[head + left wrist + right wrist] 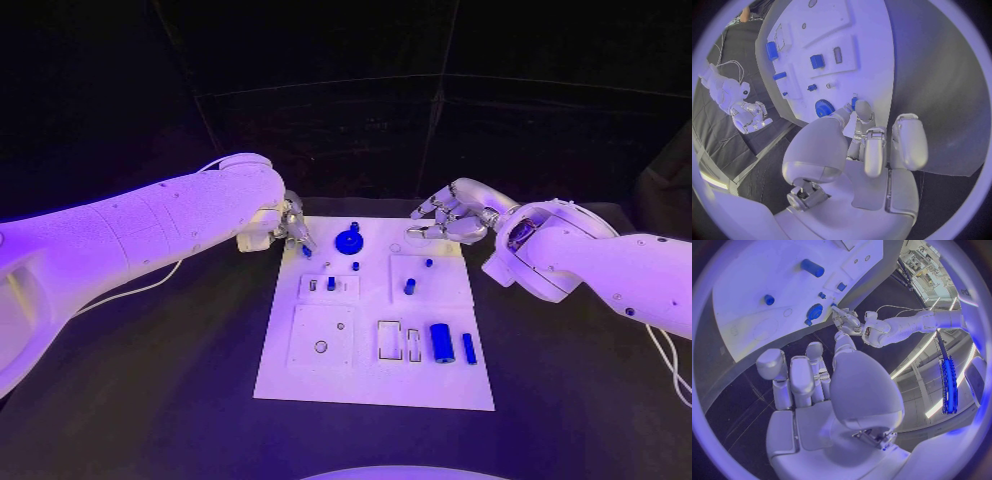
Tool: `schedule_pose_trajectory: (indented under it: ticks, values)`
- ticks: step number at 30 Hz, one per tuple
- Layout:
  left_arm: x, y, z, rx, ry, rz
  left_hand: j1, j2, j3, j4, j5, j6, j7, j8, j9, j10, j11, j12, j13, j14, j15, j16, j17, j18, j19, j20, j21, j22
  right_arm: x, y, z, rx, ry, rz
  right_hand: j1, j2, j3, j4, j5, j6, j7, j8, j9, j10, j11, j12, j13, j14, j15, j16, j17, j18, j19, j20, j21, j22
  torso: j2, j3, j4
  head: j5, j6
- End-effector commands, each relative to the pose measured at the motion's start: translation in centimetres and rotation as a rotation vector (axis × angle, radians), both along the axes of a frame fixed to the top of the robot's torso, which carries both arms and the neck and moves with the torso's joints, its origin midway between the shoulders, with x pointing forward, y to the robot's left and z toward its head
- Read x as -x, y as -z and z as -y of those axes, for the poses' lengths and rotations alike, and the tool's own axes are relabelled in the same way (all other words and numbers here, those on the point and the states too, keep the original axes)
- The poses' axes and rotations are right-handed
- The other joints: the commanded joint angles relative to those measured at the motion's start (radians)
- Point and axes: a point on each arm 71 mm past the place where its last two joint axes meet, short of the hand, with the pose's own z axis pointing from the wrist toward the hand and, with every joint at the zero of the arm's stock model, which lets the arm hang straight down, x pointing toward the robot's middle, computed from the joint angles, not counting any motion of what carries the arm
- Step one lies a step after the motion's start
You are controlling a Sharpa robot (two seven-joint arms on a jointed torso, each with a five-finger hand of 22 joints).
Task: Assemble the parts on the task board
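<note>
Nearest on the task board (pixel 289 385) lay two blue cylinders (pixel 441 343), side by side beside empty slots; mid-board stood small blue pegs (pixel 410 286). At the far edge sat a blue gear (pixel 348 241). The left robot hand (pixel 287 226) was closing on a small blue part (pixel 854 102) at the board's far left corner. The right robot hand (pixel 447 220) hovered, fingers curled, empty. The parts looked light, rigid and slick; best pinched across the sides.

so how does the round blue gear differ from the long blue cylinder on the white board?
The round blue gear is a flat disc lying at the far end of the white board, between both hands; the long blue cylinder is a rod lying on its side near the board's near end, away from them. Both are blue, loose and unheld.
</note>
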Motion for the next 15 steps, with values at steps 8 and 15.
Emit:
schedule_pose_trajectory:
  ticks: [8, 15]
  values:
    - [0.4, -0.4, -0.4, 0.077, -0.008, 0.069, -0.106, -0.065, 0.303, -0.134, 0.002, -0.009, -0.006, 0.041, 0.049, 0.027, 0.0, 0.009, 0.002, 0.105, 0.001, 0.006, 0.263, 0.008, 0.003, 0.0, 0.008, 0.009, 0.0, -0.1, 0.0, -0.001, -0.003, 0.007, 0.0, 0.007, -0.008, 0.0, 0.004, -0.002, -0.005, 0.006, 0.001, -0.006, 0.0, 0.005, 0.0, 0.0, 0.0, -0.007, -0.002, 0.016, -0.007, -0.002, -0.007, -0.003, -0.002, 0.0006, 0.0016, -0.001, -0.003]
    - [2.1, -0.7, -1.2, 0.127, -0.019, 0.113, -0.13, -0.08, 0.342, -0.141, 0.002, -0.007, -0.01, 0.054, 0.059, 0.045, -0.002, 0.033, 0.025, 0.105, -0.001, 0.006, 0.263, 0.008, 0.005, -0.001, 0.01, 0.013, 0.0, -0.1, 0.1, 0.0, 0.0, 0.007, 0.001, 0.007, -0.009, 0.0, 0.005, -0.002, -0.005, 0.007, 0.001, -0.007, 0.0, 0.004, -0.001, -0.001, 0.0, -0.008, -0.002, 0.016, -0.006, -0.003, -0.007, -0.003, -0.007, 0.0014, 0.0068, 0.0, -0.004]
